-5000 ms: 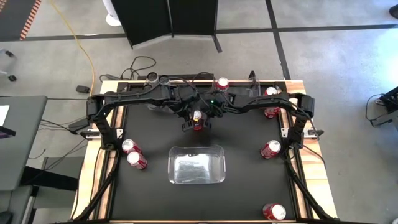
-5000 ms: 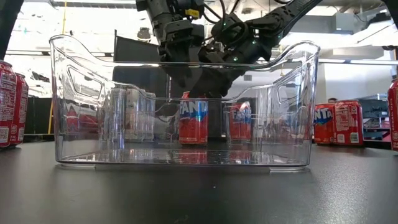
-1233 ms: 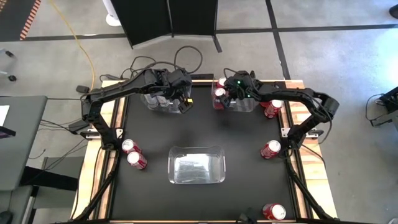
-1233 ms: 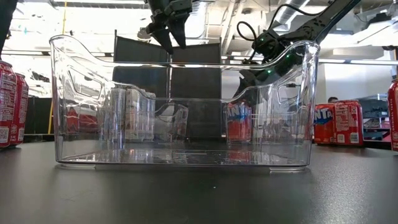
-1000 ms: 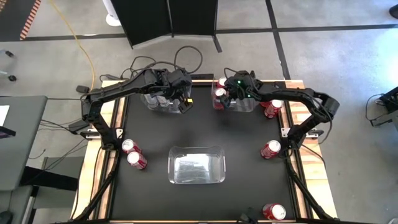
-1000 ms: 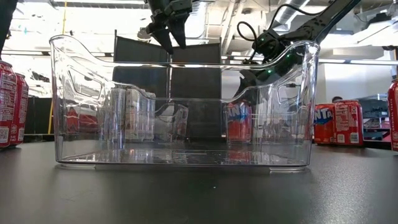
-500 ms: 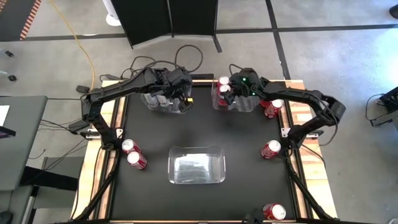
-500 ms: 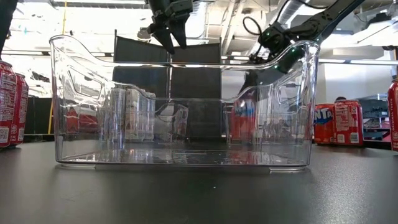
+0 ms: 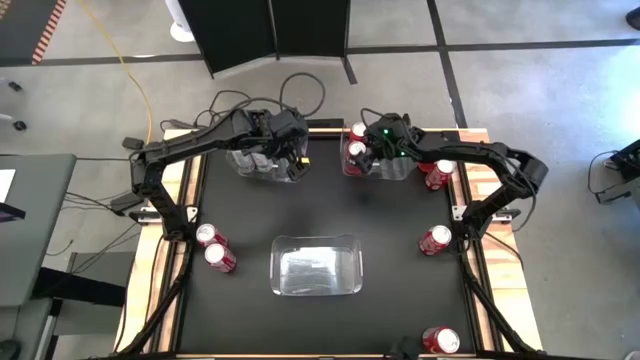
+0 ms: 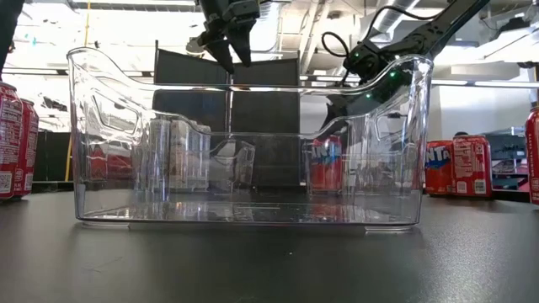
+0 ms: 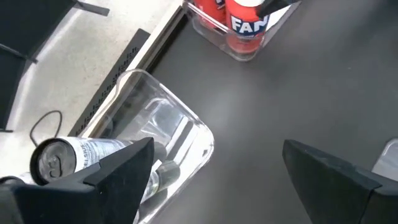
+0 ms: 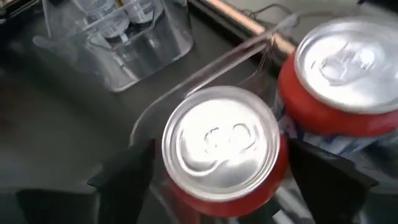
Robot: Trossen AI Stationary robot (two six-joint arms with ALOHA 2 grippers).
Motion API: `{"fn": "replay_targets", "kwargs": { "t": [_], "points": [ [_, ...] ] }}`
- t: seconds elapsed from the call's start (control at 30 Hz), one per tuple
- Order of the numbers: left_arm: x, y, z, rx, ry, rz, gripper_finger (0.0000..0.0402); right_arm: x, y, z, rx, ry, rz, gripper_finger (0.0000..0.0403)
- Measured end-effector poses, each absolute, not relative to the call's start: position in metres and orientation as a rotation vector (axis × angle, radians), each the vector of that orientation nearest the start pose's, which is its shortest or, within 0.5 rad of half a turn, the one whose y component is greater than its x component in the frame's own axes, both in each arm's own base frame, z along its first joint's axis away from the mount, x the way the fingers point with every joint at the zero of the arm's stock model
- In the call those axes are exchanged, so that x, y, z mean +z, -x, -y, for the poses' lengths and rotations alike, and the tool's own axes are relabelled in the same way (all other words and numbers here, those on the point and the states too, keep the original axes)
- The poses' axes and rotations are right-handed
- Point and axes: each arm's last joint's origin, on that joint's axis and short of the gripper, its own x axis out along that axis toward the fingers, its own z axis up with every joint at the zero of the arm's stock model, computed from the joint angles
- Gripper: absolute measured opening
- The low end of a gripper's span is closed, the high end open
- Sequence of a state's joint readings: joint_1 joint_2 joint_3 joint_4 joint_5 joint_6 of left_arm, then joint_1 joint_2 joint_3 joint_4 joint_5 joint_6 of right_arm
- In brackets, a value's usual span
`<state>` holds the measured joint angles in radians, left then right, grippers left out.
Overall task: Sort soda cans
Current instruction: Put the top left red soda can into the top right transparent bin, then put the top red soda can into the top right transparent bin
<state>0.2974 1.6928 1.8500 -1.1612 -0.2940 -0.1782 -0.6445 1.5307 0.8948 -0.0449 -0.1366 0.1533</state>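
We have both arms at the far edge of the table, each over its own clear bin. Our right gripper hangs tilted over a red can standing in the right bin; its fingers stand apart on either side of the can, a gap showing on each side, so we judge the can let go rather than held. A second red can stands just beside it in the same bin, on the side toward the table's far edge. Our left gripper hovers with its fingers wide apart and nothing between them, above the near corner of the left bin, and a silver can stands upright right beneath one finger. The silver cans look gathered in that bin, though we cannot count them. So the sort reads as partly done: silver to the left, some red to the right. Still out on the table are two red cans well to the near side of the left gripper near the table's edge, two just outside the right bin, one farther forward on the right, and one at the near edge. The middle bin looks empty.
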Motion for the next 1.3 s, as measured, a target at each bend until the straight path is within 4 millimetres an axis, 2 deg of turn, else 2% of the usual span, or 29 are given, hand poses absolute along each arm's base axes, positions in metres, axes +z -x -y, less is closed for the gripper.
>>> {"fn": "replay_targets", "kwargs": {
  "t": [0.1,0.17,0.37,0.5,0.67,0.8,1.03,1.3],
  "points": [
    [0.382,-0.318,-0.106,0.630,0.162,-0.971,0.0352,0.210,-0.252,0.188,-0.544,-0.465,-0.597,0.0395],
    [0.382,-0.318,-0.106,0.630,0.162,-0.976,0.0352,0.215,-0.250,0.187,-0.548,-0.471,-0.583,0.0392],
    [0.382,-0.318,-0.106,0.622,0.146,-0.983,0.0352,0.247,-0.236,0.178,-0.583,-0.438,-0.484,0.0383],
    [0.382,-0.318,-0.106,0.617,0.136,-0.982,0.0352,0.265,-0.211,0.172,-0.782,-0.513,-0.482,0.0382],
    [0.385,-0.321,-0.110,0.616,0.127,-0.939,0.0352,0.280,-0.171,0.165,-1.088,-0.636,-0.612,0.0382],
    [0.387,-0.324,-0.114,0.592,0.129,-0.896,0.0352,0.290,-0.146,0.154,-1.229,-0.699,-0.670,0.0382],
    [0.387,-0.323,-0.115,0.586,0.124,-0.897,0.0352,0.285,-0.121,0.156,-1.433,-0.772,-0.749,0.0381],
    [0.387,-0.323,-0.114,0.592,0.140,-0.903,0.0352,0.268,-0.124,0.167,-1.458,-0.840,-0.866,0.0381]
  ]
}}
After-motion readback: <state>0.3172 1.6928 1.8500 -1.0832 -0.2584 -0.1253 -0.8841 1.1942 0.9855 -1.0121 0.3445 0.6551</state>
